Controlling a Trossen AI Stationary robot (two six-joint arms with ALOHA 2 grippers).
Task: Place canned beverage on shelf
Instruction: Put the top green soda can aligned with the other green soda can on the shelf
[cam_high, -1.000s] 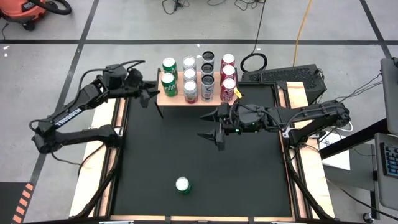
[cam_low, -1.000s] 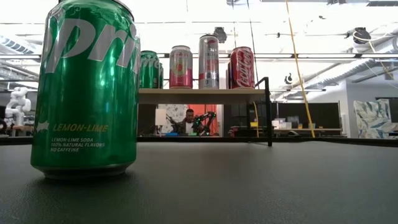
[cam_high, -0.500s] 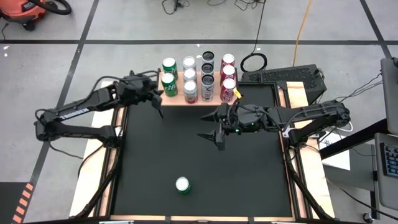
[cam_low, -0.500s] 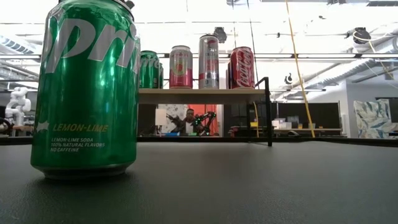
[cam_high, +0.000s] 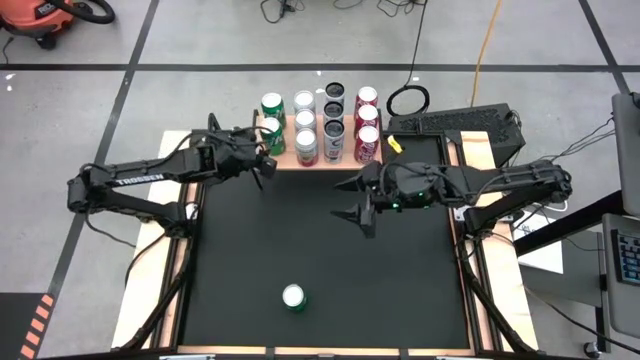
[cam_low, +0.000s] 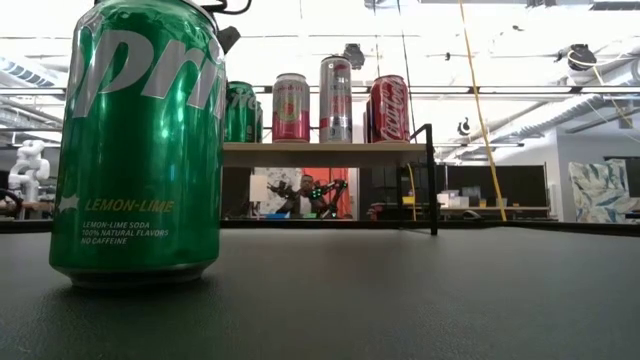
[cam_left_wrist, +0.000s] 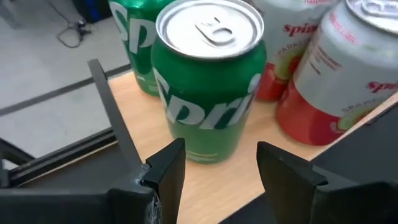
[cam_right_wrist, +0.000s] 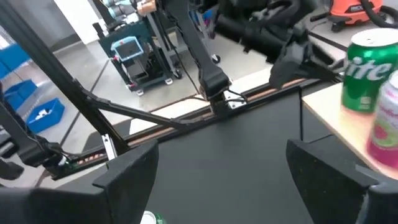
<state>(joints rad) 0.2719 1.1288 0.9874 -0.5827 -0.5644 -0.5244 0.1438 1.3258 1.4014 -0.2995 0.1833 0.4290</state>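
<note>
Black bench top carries one loose can, upright near the front edge and well apart from both arms — judging by that, it is the next to go up. Shelf stands at the back edge with four short rows of cans.

Left hand hangs at the shelf's left front corner, fingers half spread either side of a green can without touching it. It looks set there already, so the hand should draw straight back, not sideways, to spare the neighbour cans.

Right hand hovers over the bench middle, fingers spread wide and holding nothing. It is the nearer to the loose can; a level grip around mid-body should keep that upright. Black shelf leg and the crowded rows leave little free plank.
</note>
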